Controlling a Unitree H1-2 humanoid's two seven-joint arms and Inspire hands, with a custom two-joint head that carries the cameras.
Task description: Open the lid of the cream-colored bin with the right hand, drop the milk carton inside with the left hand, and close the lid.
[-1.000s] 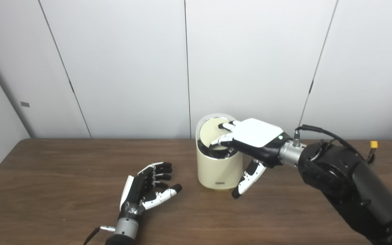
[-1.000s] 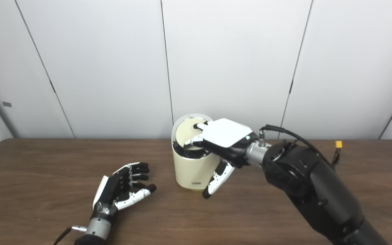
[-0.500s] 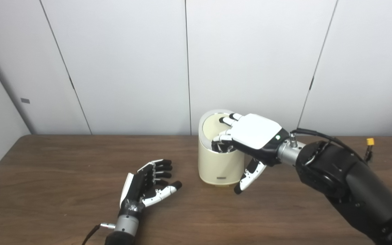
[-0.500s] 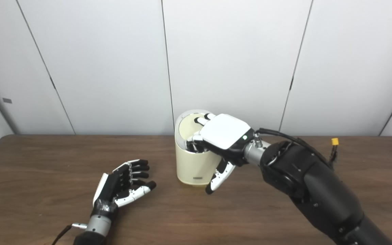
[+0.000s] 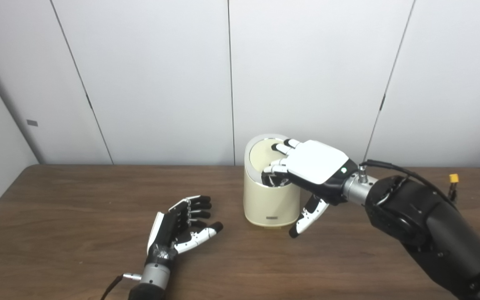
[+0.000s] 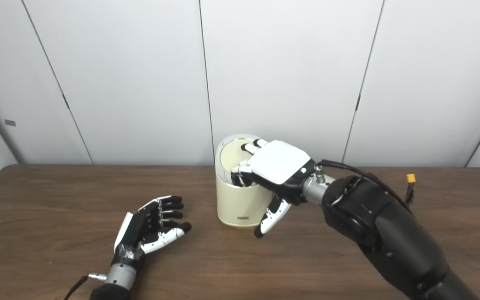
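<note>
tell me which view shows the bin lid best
The left eye view: more of the cream lid shows left of the right robot hand. In the right eye view the hand covers more of it.

I see cream-colored bin point(image 5: 270, 204) upright, cylindrical, on table point(image 5: 77, 208) toward far edge; lid point(image 5: 261, 155) tilted, nearly shut; milk carton unseen.

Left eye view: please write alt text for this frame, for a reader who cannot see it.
The right robot hand reaches over the cream-colored bin, its fingers on the partly lowered lid. The left robot hand rests open and empty on the brown wooden table. No milk carton is visible.
</note>
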